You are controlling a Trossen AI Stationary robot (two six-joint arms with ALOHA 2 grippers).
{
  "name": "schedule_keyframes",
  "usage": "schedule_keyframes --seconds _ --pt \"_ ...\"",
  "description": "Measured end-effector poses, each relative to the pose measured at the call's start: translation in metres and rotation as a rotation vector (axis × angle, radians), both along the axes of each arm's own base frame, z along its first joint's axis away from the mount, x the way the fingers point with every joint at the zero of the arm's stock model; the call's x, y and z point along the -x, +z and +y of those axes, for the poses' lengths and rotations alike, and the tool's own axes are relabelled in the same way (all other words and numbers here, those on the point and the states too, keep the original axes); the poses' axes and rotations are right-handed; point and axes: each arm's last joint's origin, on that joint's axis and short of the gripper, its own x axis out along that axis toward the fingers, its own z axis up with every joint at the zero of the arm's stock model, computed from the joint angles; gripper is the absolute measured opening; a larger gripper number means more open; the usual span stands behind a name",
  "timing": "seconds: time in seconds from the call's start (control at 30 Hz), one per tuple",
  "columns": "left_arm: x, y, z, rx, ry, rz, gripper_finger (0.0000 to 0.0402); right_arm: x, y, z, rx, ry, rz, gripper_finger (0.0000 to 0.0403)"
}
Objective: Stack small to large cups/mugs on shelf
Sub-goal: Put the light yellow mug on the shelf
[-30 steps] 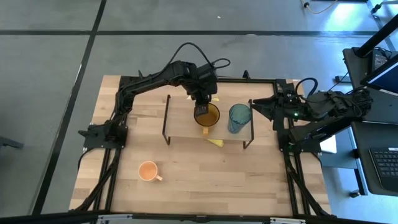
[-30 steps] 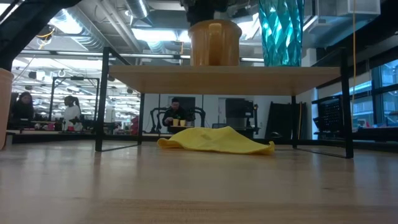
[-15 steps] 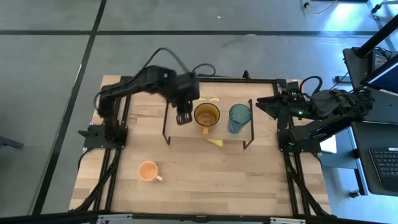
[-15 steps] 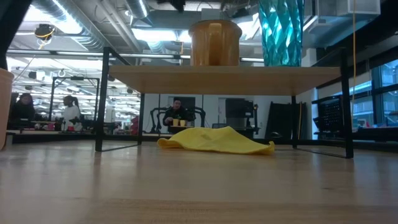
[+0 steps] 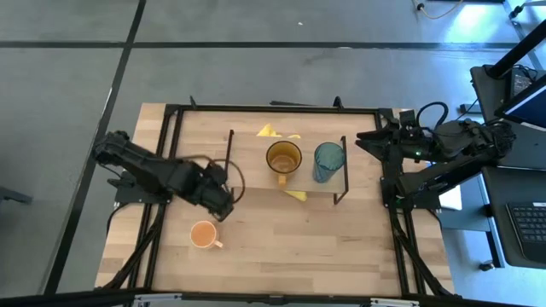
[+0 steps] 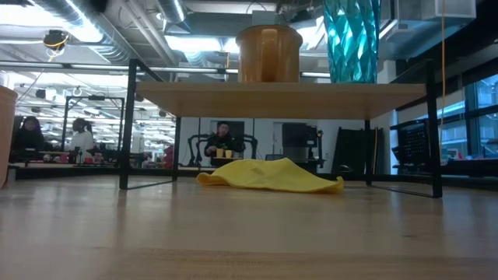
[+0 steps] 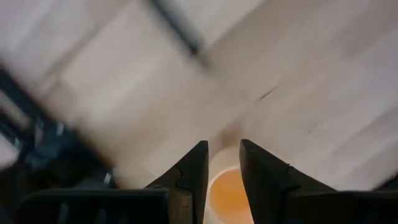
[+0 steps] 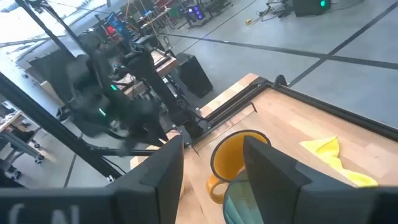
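The small orange mug (image 5: 203,233) stands on the tabletop at the near left; it shows at the low view's left edge (image 6: 6,132). The amber mug (image 5: 283,159) and the teal ribbed tumbler (image 5: 328,162) stand side by side on the wooden shelf (image 5: 256,175), amber left of teal. My left gripper (image 5: 222,201) hovers just beyond the orange mug, open with a narrow gap and empty; its wrist view shows the orange mug (image 7: 227,193) below the fingertips (image 7: 222,149). My right gripper (image 5: 363,141) waits open and empty at the shelf's right end (image 8: 212,142).
A yellow cloth (image 5: 297,194) lies on the table under the shelf, with a corner (image 5: 269,130) showing behind it; it also shows in the low view (image 6: 268,175). The shelf's black wire legs (image 5: 230,162) stand close to my left gripper. People sit in the room behind.
My left gripper has left the amber mug, which stays upright on the shelf. It has swung off the shelf toward the table's left and near edges and come down close to the orange mug.
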Motion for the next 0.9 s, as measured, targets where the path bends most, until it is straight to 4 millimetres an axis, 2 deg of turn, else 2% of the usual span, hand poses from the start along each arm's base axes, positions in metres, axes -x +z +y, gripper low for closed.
schedule_keyframes --seconds 0.07,0.17,0.3,0.47,0.63,0.9 --pt "0.006 -0.021 -0.007 0.031 -0.029 0.044 0.0086 0.001 0.000 0.000 -0.004 0.011 -0.004 0.0168" --pt "0.013 -0.045 -0.019 0.071 -0.194 0.075 0.0086 0.003 0.001 -0.001 -0.007 0.019 -0.008 0.0168" --pt "0.025 -0.059 -0.031 0.084 -0.386 0.042 0.0086 0.003 0.001 0.000 -0.013 0.021 -0.009 0.0168" --pt "0.049 -0.074 -0.035 0.060 -0.505 0.078 0.0085 0.003 0.001 0.000 -0.034 0.040 -0.009 0.0168" --pt "0.066 -0.091 -0.036 0.062 -0.557 0.078 0.0085 0.003 0.001 0.000 -0.039 0.039 -0.010 0.0168" --pt "0.074 -0.116 -0.033 0.138 -0.530 -0.037 0.0085 0.003 0.001 0.000 -0.058 0.028 -0.015 0.0168"
